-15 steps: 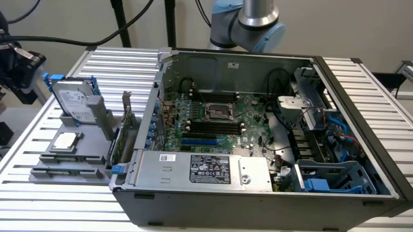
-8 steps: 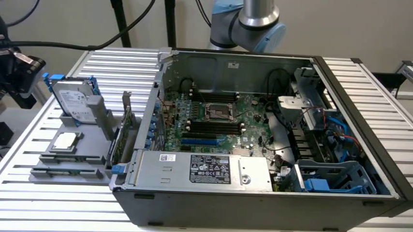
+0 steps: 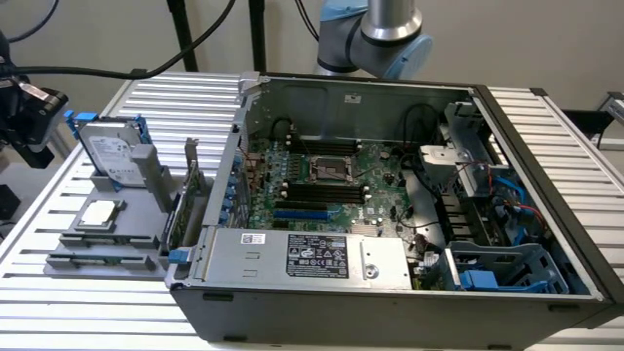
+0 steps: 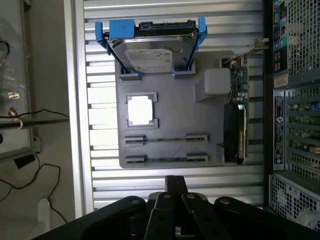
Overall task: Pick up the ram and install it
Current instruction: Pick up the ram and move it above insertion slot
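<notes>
Two ram sticks stand on edge in the grey holder (image 4: 172,107), showing as thin lines: one ram stick (image 4: 165,140) and a second (image 4: 165,159) beside it. In the exterior view they sit at the holder's near end, first stick (image 3: 109,238) and second stick (image 3: 98,261). My gripper (image 4: 175,184) hangs high above the holder, apart from everything, its fingers closed together with nothing between them. It appears at the exterior view's left (image 3: 37,150). Black memory slots (image 3: 322,192) lie on the motherboard inside the open computer case (image 3: 390,296).
The holder also carries a hard drive in blue rails (image 4: 150,47), a square silver processor (image 4: 140,110) and an upright green expansion card (image 4: 241,120). The case wall (image 3: 237,146) rises right beside the holder. The slatted table (image 3: 69,292) ends just past the holder.
</notes>
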You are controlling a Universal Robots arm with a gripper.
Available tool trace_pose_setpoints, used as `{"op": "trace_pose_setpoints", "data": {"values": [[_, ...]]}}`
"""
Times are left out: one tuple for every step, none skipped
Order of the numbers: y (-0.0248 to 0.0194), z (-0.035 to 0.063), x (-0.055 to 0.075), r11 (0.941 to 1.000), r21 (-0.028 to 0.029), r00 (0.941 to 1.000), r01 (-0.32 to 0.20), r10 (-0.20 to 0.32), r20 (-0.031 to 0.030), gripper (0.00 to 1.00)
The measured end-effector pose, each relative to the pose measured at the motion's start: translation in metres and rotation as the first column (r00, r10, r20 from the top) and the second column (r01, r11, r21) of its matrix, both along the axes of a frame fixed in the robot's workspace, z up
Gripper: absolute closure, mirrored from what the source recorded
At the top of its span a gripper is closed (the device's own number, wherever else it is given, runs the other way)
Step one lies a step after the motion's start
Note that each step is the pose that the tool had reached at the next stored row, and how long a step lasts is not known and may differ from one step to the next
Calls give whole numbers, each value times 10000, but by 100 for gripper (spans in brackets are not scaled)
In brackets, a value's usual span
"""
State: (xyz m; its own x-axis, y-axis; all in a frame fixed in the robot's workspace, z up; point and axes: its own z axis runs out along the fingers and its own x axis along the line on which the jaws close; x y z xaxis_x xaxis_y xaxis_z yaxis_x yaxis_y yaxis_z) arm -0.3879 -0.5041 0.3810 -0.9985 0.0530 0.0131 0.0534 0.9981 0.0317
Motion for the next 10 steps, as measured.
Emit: {"op": "trace_pose_setpoints", "data": {"values": [[0, 0, 0, 10000, 0, 10000, 0, 0, 0, 89], [0, 0, 0, 10000, 0, 10000, 0, 0, 0, 89], [0, 0, 0, 10000, 0, 10000, 0, 0, 0, 89], [0, 0, 0, 10000, 0, 10000, 0, 0, 0, 89], [0, 0, 0, 10000, 0, 10000, 0, 0, 0, 89], [0, 0, 0, 10000, 0, 10000, 0, 0, 0, 89], [0, 0, 0, 10000, 0, 10000, 0, 0, 0, 89], [0, 0, 0, 10000, 0, 10000, 0, 0, 0, 89], [0, 0, 0, 10000, 0, 10000, 0, 0, 0, 89], [0, 0, 0, 10000, -1, 10000, -46, 46, -1, 89]]}}
